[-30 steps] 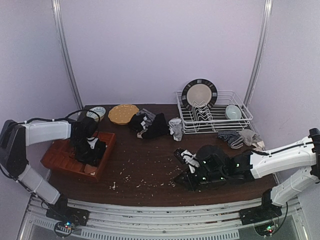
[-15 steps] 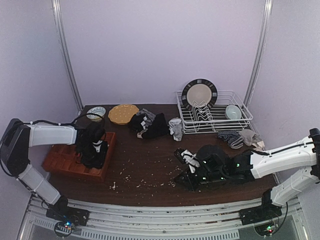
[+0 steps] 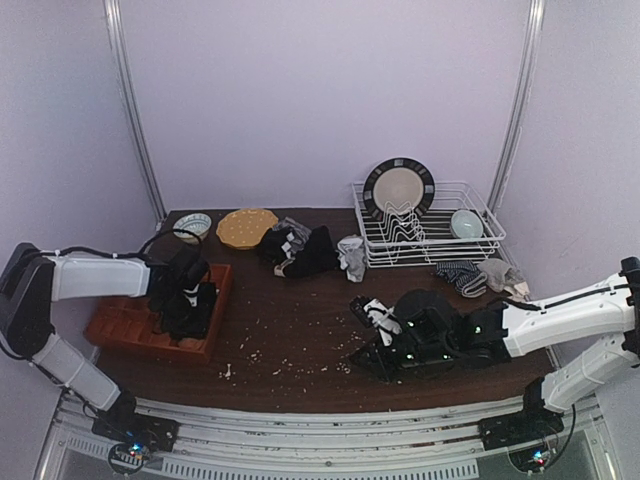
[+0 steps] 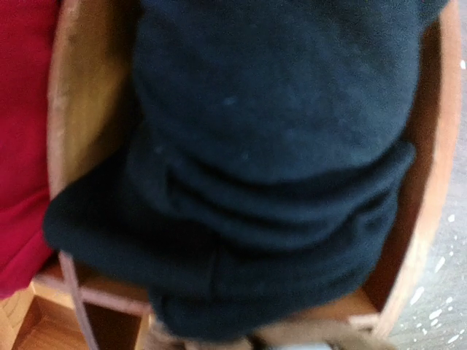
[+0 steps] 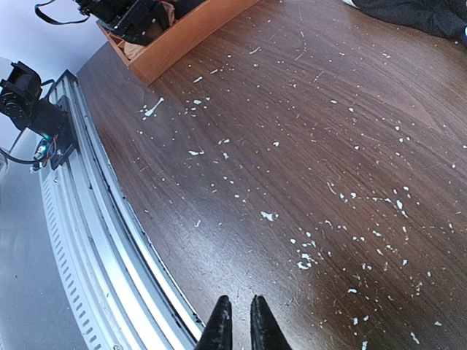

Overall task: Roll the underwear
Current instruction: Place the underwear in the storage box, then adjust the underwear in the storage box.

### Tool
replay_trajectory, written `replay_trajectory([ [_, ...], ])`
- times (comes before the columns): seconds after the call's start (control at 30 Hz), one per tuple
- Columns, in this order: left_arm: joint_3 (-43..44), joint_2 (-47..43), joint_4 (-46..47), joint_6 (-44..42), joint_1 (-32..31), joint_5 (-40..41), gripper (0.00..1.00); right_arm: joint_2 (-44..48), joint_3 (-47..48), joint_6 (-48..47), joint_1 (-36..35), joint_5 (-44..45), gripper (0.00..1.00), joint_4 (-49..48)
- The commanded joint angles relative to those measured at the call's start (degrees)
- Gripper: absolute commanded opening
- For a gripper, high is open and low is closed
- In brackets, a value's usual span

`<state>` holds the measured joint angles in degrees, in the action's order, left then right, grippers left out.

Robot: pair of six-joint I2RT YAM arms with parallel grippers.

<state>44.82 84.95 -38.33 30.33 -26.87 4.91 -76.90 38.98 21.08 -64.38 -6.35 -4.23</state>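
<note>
— The underwear (image 3: 310,252): where is it?
— Take the wooden box (image 3: 118,322) on the dark surface (image 3: 300,345) as the mark. A loose heap, mostly black with a grey piece, lies beyond the box and to its right, well apart from it. One black roll (image 4: 277,146) sits inside the box. It fills a compartment on the right side and bulges over the divider.
— And the arms?
— The left end effector (image 3: 187,303) hangs right over that roll. The cloth hides its fingers, so I cannot tell whether they grip or have let go. The right end effector (image 5: 238,313) is far to the right of the box, low over the speckled surface, fingers drawn almost together with nothing between them.
— How will the next piece handle?
— Light, limp and not fragile, I'd judge. It will sag, and it will unroll if held loosely. Pinch it at a hem or the waistband and spread it flat first. Once it is rolled, grip across the middle of the roll.
</note>
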Motion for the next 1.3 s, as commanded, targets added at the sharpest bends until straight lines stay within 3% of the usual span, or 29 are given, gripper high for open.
replay_trajectory([
  [0.0, -0.08, -4.67, -4.06, 2.01, -1.16, 1.08, 0.41, 1.84, 0.46, -1.1, 0.17, 2.26, 0.1, 1.94],
  [0.47, 2.78, -15.85, -11.84, 0.89, -1.18, 2.26, 0.49, 0.88, 1.65, -0.78, 0.15, 2.14, 0.11, 2.48],
  [0.77, 1.13, -14.78, -10.67, 2.19, -1.46, 3.79, 0.54, 0.22, 1.98, -0.73, 0.22, 1.87, 0.11, 2.38],
  [1.07, 1.3, -24.77, -10.54, 3.05, -1.89, 3.91, 0.57, -0.28, 2.07, -0.77, 0.18, 1.96, 0.11, 2.43],
  [1.13, 1.26, -24.35, -10.32, 3.07, -1.95, 3.93, 0.55, -0.66, 2.26, -0.78, 0.19, 1.79, 0.11, 2.31],
  [1.27, 0.22, -20.64, -7.66, 2.91, -1.95, 2.85, 0.38, -1.05, 2.47, -0.56, 0.21, 1.54, 0.11, 2.27],
])
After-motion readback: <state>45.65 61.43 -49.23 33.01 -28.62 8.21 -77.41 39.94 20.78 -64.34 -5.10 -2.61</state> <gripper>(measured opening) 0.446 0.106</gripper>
